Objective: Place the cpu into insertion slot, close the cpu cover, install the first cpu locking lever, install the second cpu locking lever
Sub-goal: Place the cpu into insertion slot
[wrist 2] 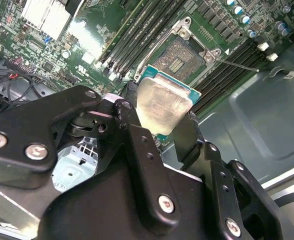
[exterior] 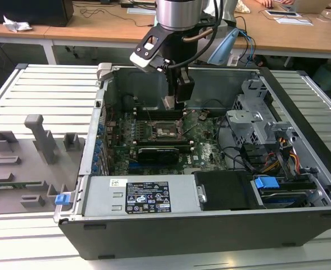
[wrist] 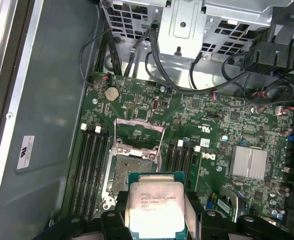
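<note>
My gripper [exterior: 174,104] hangs inside the open computer case, shut on the cpu [exterior: 169,102]. In both wrist views the cpu [wrist 2: 162,106] [wrist: 156,209], with its pale silvery top, is pinched by its edges between the black fingers [wrist 2: 187,134]. It hovers tilted just above and beside the insertion slot [wrist 2: 183,57] [wrist: 129,171], not touching it. The dark square socket lies bare. The cpu cover [wrist: 139,132] is swung open away from the socket. A thin locking lever [wrist 2: 237,65] sticks out beside the socket.
Black memory slots [wrist: 89,165] flank the socket, and a finned heatsink [wrist: 249,163] sits nearby. A metal drive cage [exterior: 255,121] with cables fills the exterior view's right of the case. The power supply [exterior: 137,197] lies at the front. A grey fixture tray [exterior: 30,163] rests outside.
</note>
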Robot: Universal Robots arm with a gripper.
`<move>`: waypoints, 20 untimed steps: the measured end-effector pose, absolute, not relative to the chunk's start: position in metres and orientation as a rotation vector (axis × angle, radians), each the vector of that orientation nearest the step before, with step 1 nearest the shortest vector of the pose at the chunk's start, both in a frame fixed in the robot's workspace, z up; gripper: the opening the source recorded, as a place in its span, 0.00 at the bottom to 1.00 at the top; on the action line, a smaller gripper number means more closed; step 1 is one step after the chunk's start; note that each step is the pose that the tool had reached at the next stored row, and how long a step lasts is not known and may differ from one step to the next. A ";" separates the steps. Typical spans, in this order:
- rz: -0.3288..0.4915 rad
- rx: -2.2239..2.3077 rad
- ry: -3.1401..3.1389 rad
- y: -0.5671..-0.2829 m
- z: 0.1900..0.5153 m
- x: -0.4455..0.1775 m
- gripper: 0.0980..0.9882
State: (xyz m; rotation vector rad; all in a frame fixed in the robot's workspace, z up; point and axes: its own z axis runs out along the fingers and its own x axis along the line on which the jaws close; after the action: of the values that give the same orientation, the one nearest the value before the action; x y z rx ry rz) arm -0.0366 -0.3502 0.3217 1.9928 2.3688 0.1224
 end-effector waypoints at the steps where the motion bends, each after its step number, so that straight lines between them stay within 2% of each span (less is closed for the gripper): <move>1: 0.122 1.993 2.369 -0.350 0.321 -0.037 0.48; 20: 0.122 1.996 2.366 -0.350 0.315 -0.037 0.48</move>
State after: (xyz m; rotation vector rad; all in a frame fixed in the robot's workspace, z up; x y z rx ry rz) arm -0.0366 -0.3502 0.3148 1.9957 2.3661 0.1222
